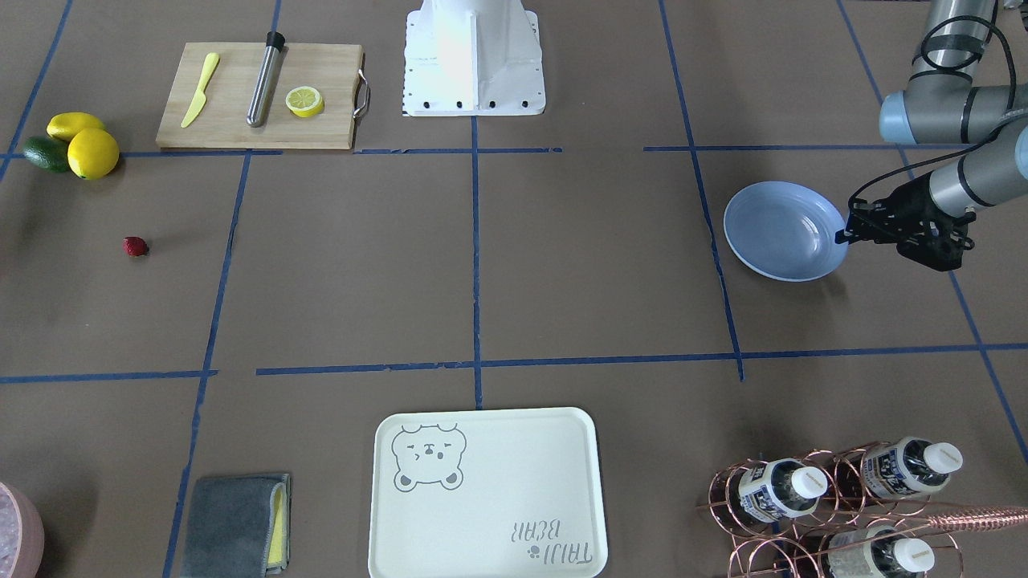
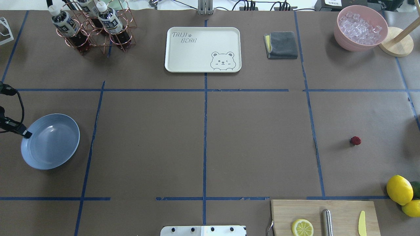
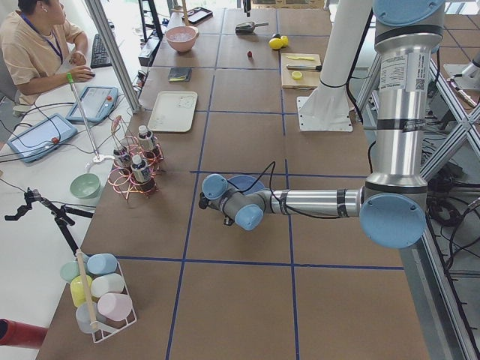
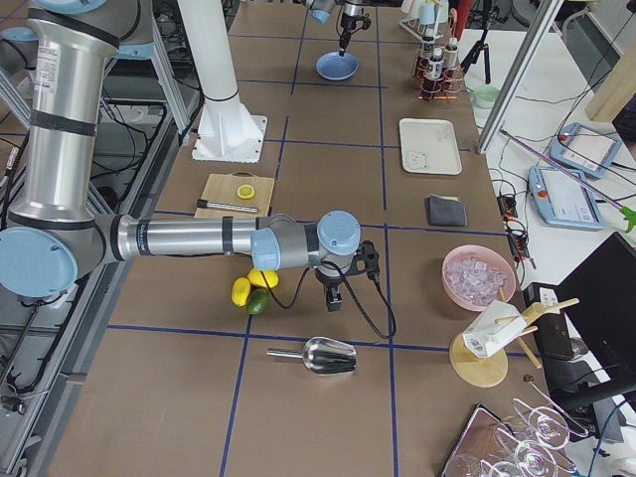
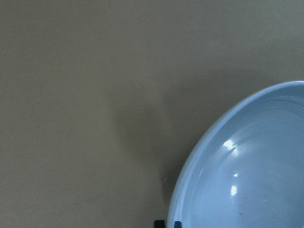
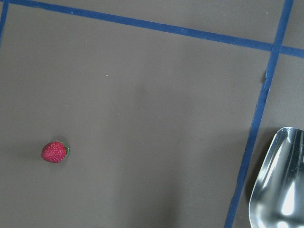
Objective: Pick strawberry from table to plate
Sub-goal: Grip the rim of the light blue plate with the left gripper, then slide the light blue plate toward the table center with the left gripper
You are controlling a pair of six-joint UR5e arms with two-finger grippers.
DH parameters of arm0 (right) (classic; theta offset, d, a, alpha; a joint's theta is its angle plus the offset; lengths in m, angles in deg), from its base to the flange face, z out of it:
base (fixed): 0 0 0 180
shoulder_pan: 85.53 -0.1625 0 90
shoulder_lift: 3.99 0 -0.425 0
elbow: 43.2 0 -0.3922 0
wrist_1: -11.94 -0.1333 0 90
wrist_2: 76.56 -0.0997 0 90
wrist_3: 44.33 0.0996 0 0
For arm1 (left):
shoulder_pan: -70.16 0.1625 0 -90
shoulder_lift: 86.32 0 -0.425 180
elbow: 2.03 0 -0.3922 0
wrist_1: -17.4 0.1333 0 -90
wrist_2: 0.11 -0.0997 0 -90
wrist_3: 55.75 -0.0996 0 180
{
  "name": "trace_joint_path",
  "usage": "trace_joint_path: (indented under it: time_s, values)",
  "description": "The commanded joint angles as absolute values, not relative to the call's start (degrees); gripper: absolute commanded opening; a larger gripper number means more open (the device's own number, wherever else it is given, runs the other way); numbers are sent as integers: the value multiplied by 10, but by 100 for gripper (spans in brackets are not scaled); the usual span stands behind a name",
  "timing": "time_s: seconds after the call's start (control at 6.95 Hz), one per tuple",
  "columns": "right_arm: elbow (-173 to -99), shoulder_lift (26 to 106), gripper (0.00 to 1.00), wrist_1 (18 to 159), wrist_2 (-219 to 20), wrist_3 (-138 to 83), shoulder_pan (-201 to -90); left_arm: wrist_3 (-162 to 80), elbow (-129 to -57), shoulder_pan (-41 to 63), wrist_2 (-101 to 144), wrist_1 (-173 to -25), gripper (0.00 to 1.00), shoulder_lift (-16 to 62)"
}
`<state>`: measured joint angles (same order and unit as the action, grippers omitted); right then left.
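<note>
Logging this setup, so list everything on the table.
strawberry: one, red, robot's right
plate: one, pale blue, robot's left
lemons: two, yellow, right edge
avocado: one, green, beside lemons
cutting board: one, wooden, near right
lemon half: one, yellow, on board
rod: one, steel, on board
knife: one, yellow, on board
tray: one, cream, far centre
cloth: one, grey, beside tray
bowl: one, pink, far right
bottle rack: one, copper, far left
scoop: one, steel, right end
left gripper: one, black, at plate's rim
right gripper: one, black, near lemons
</note>
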<state>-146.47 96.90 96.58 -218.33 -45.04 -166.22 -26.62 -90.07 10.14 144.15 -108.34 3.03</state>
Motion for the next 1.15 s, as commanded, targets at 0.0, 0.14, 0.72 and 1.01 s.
trace_joint_path:
  time_s: [0.0, 0.14, 0.72, 1.01]
  values:
    - [-1465, 969, 100, 967, -2184, -450, -1661, -60, -957, 107, 1444, -1086, 0, 99]
    - [-1465, 969, 100, 966, -2183, -450, -1661, 41, -962, 155, 1439, -1097, 0, 148]
    - [-1466, 965, 100, 966, -2183, -450, -1654, 269, -916, 361, 1273, -1093, 0, 340]
    - [-1465, 955, 100, 967, -2183, -449, -1652, 266, -883, 390, 1216, -1094, 0, 364]
